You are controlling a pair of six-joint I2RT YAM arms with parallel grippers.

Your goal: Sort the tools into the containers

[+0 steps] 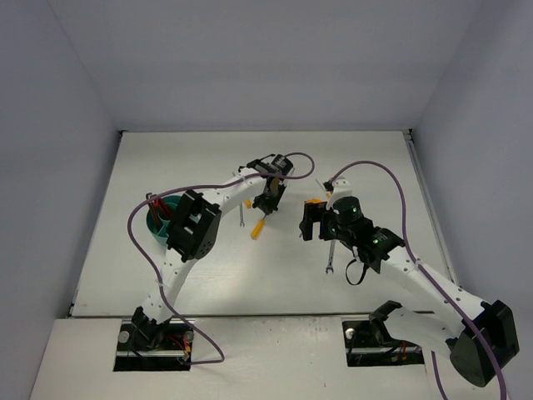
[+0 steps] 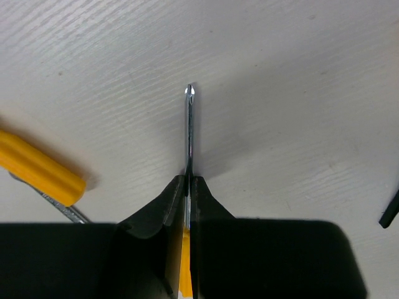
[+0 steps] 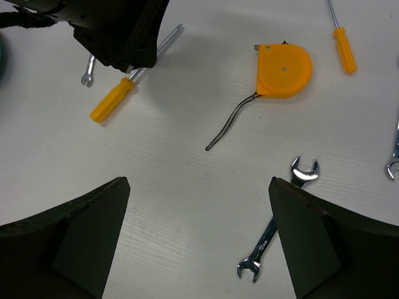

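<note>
- Your left end effector (image 2: 189, 177) is shut tight on a screwdriver (image 2: 189, 131). The jaws pinch the bare steel shaft, the tip sticks out past them, and a sliver of orange handle shows between the fingers behind the pinch.
- The pinch is near the middle of the table (image 1: 208, 275), a little toward its far edge. You cannot tell whether the screwdriver is off the surface yet.
- A second screwdriver (image 2: 37, 168) lies just beside the pinch, apart from the jaws.
- Handling, as a judgement: the screwdriver is light and stiff and will not bend. The shaft is thin, round and slick, so it may roll or swing in the pinch, with the handle end pulling down. A hold close to where shaft meets handle, or on the handle itself, would likely sit steadier.
- Move slowly if you carry it as it is gripped now.
- The bowl (image 1: 155, 229) sits by the left edge of the table, partly under the left arm. Some tools are already in it.
- Your right end effector (image 3: 198, 205) is wide open and holds nothing. It hangs above a wrench (image 3: 277, 224) and a round orange tool (image 3: 283, 70).
</note>
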